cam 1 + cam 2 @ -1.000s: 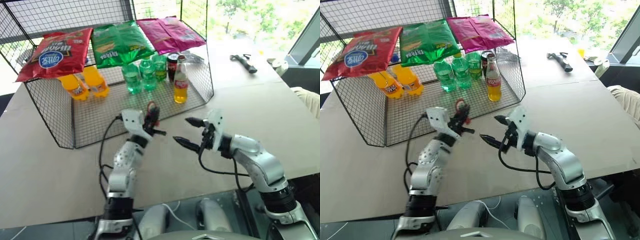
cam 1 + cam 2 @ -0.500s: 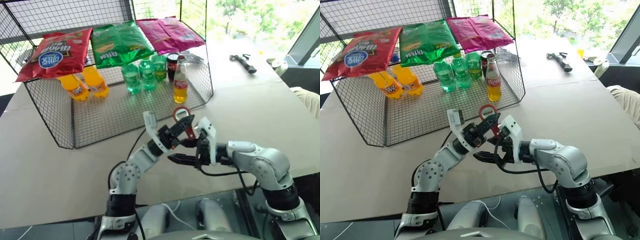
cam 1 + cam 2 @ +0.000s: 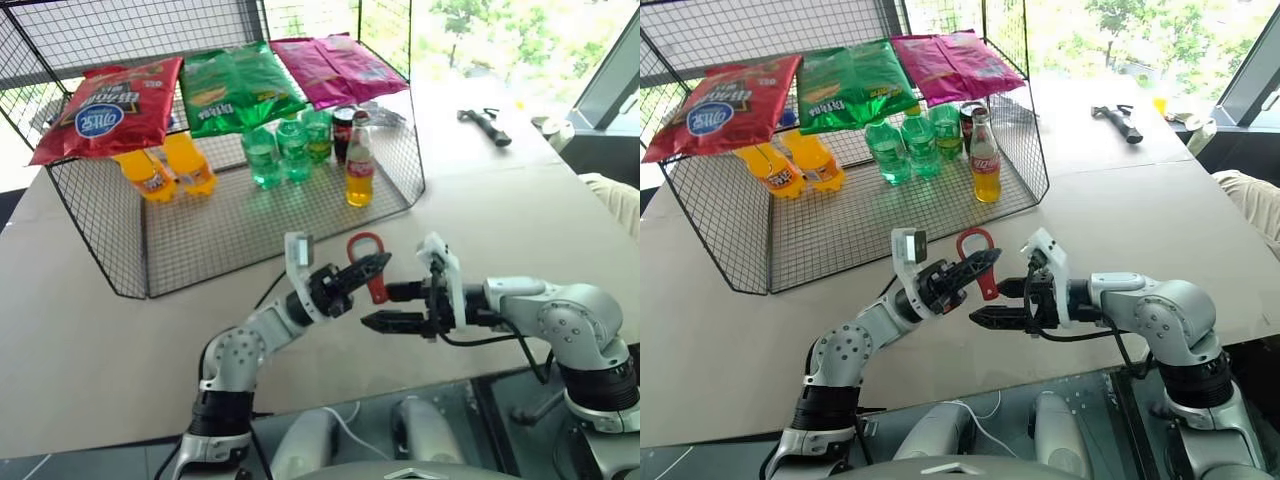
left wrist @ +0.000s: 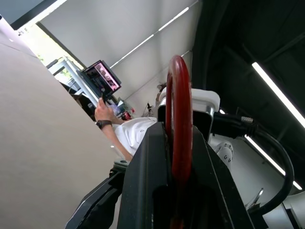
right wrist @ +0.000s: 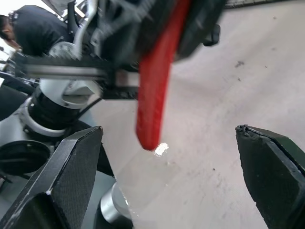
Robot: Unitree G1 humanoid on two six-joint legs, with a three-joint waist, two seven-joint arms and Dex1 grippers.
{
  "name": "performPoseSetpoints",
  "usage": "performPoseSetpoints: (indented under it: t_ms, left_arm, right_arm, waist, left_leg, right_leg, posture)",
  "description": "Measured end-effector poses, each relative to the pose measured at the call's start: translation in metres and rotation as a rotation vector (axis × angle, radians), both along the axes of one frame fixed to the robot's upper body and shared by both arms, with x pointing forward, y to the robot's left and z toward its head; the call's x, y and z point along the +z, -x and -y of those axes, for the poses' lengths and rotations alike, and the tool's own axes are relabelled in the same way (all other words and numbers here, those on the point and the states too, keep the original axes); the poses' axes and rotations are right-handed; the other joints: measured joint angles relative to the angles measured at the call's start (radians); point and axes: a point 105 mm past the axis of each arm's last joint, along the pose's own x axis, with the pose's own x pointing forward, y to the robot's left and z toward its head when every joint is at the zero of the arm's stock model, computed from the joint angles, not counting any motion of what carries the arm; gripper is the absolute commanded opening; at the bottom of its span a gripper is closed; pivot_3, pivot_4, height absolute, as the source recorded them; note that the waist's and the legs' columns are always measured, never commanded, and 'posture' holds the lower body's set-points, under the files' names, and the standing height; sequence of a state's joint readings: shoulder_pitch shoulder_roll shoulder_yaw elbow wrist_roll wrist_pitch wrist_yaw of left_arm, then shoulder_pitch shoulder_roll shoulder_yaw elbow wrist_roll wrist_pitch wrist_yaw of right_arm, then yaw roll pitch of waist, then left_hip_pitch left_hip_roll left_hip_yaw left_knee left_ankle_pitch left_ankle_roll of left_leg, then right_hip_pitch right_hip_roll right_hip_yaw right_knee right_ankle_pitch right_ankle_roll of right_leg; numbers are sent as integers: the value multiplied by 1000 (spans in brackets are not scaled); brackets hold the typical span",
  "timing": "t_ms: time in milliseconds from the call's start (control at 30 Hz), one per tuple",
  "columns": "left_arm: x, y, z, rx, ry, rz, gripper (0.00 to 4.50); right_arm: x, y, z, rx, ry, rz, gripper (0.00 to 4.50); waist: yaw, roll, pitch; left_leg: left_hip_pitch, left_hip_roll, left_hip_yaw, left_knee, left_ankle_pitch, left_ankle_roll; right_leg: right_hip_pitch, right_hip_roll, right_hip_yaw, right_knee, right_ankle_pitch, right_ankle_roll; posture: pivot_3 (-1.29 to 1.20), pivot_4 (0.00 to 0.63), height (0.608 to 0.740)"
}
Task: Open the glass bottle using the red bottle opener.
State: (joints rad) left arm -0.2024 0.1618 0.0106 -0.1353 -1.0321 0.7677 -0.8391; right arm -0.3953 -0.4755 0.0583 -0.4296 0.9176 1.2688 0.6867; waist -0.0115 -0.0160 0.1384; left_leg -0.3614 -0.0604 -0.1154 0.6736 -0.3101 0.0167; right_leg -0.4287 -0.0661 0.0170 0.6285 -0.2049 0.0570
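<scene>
Beige table (image 3: 90,330) with wire rack (image 3: 240,215), hammer (image 3: 485,126)

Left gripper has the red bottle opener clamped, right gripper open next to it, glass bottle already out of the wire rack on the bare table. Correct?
Not quite: the glass bottle stands inside the wire rack, as the left eye view shows. The left gripper does clamp the red bottle opener, right gripper open beside it.

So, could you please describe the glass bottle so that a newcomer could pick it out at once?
Look inside the wire mesh cage on the table, under the shelf of snack bags. At the right end of the row of drinks stands the glass bottle, next to a dark can. Unlike the green bottles and stubby orange bottles, it is clear glass with yellow-orange drink, a red label and a narrow neck.
</scene>
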Motion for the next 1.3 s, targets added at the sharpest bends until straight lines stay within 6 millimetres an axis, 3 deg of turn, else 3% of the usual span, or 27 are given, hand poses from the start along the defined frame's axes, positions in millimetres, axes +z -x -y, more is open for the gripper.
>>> performPoseSetpoints:
  t_ms: [67, 167, 433, 800, 867, 900, 967, 1033, 1133, 1300]
  left_arm:
    - [0, -1, 0, 6, -9, 17, 24]
    - [-1, -4, -1, 23, -27, 36, 0]
    - [0, -4, 1, 21, -3, 65, 0]
    - [0, -2, 1, -2, -3, 71, 0]
    - [1, -7, 2, 30, -7, 92, 763]
    - [0, -11, 3, 58, -30, 103, 922]
    - [-4, -20, 1, 117, -79, 115, 1953]
    - [-8, -26, -1, 165, -124, 125, 2891]
    - [-8, -32, -5, 233, -174, 182, 4370]
    - [-6, -46, -16, 378, -310, 313, 4446]
  right_arm:
    - [2, 2, -2, 16, -8, -8, 4500]
    - [5, 3, -5, 31, -20, -13, 3729]
    - [4, -3, -1, -20, -8, -19, 195]
    - [4, -1, -2, -21, -32, -45, 82]
    - [4, -5, 1, -44, -37, -46, 0]
    - [3, -7, 1, -59, -34, -36, 0]
    - [1, -12, 2, -97, -16, -16, 0]
    - [0, -28, 3, -197, -6, 51, 0]
    - [2, -78, 27, -508, 21, 207, 0]
    - [11, -102, 54, -684, 52, 373, 0]
  waist:
    - [0, 0, 0]
    - [1, 0, 0]
    - [1, 0, 0]
    - [1, 0, 0]
    - [4, 0, 0]
    - [4, 0, 0]
    - [4, 0, 0]
    - [1, 0, 0]
    - [3, 0, 0]
    - [5, 0, 0]
  left_leg:
    - [0, 0, 0, 0, 0, 0]
    - [0, 0, 0, 0, 0, 0]
    - [0, 0, 0, 0, 0, 0]
    - [-1, 0, 0, 0, 0, 0]
    - [-1, 0, 0, 0, 0, 0]
    - [0, 0, 0, 0, 0, 0]
    - [0, 0, 0, 0, 0, 0]
    - [0, 0, 0, 0, 0, 0]
    - [-1, -1, 1, 0, 0, 0]
    - [-1, -1, 1, -2, 0, 0]
  right_leg:
    - [0, 0, 0, 0, 0, 0]
    - [0, 0, 0, -1, 0, 0]
    - [0, -1, 0, -1, 0, 0]
    - [0, -1, 0, -1, 0, 0]
    - [0, -1, 0, -1, 0, 0]
    - [0, -1, 0, -1, 0, 0]
    - [0, -1, 0, -1, 0, 0]
    - [0, -1, 0, -1, 0, 0]
    - [-1, -1, 1, 0, 0, 1]
    - [-2, -1, 1, -2, 0, 1]
  posture:
    - [0, 150, 740]
    - [0, 150, 740]
    - [0, 150, 740]
    - [0, 150, 740]
    - [0, 150, 740]
    - [0, 150, 740]
    - [0, 150, 740]
    - [0, 150, 740]
    - [0, 150, 740]
    - [0, 150, 740]
